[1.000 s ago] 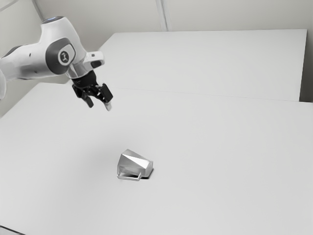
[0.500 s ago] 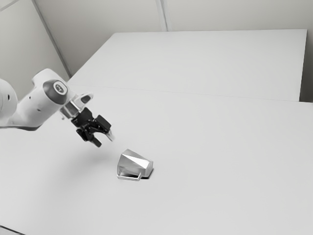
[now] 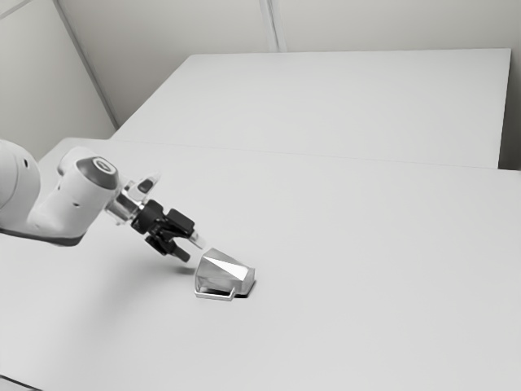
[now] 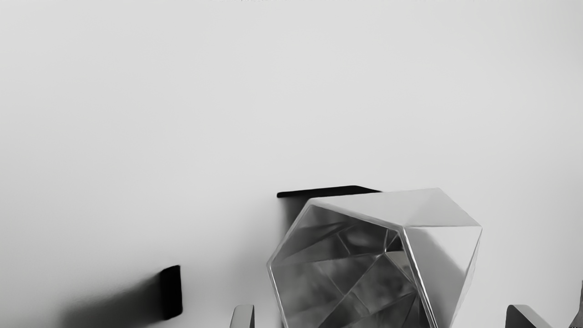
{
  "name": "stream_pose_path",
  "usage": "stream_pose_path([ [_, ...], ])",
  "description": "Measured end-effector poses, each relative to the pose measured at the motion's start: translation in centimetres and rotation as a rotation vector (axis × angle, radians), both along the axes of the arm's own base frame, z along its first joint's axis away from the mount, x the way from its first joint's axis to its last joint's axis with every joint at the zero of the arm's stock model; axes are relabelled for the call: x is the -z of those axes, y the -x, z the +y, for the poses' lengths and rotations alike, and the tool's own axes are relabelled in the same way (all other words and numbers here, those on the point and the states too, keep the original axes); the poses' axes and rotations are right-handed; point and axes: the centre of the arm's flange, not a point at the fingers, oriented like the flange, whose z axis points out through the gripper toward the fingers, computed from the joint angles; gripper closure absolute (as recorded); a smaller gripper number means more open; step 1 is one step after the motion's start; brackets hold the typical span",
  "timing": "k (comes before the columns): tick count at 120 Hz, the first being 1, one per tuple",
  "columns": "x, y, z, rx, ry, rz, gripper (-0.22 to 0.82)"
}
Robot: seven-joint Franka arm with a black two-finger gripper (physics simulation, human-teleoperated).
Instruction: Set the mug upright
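In the exterior view my gripper (image 3: 195,250) hangs low over the table, just to the exterior view's left of the mug (image 3: 225,271). The faceted silver mug lies on its side, its handle facing the exterior view's bottom edge. In the wrist view the mug (image 4: 364,264) shows its open mouth toward my hand. The gripper (image 4: 380,316) is open there, its fingertips wide apart with the mug's rim between them in the picture; I cannot tell whether either one touches it.
The mug lies on a broad white table (image 3: 350,269). Behind it stands a raised white surface or panel (image 3: 350,106). Dark shadows fall on the table beside the mug and beside my fingers.
My hand has come down and toward the exterior view's right, from high above the table to beside the mug's mouth. The mug has not moved.
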Motion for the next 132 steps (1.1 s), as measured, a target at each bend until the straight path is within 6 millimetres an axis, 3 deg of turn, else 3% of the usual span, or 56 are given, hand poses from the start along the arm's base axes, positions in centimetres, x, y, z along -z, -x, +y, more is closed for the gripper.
stream_pose_path([
  [25, 1.3, -0.5, -1.7, 0.024, 0.043, -0.026, 0.0],
  [114, 1.4, -0.2, -4.9, 0.074, 0.123, -0.082, 0.0],
  [132, 1.6, 0.1, -5.7, 0.082, 0.133, -0.075, 0.1],
])
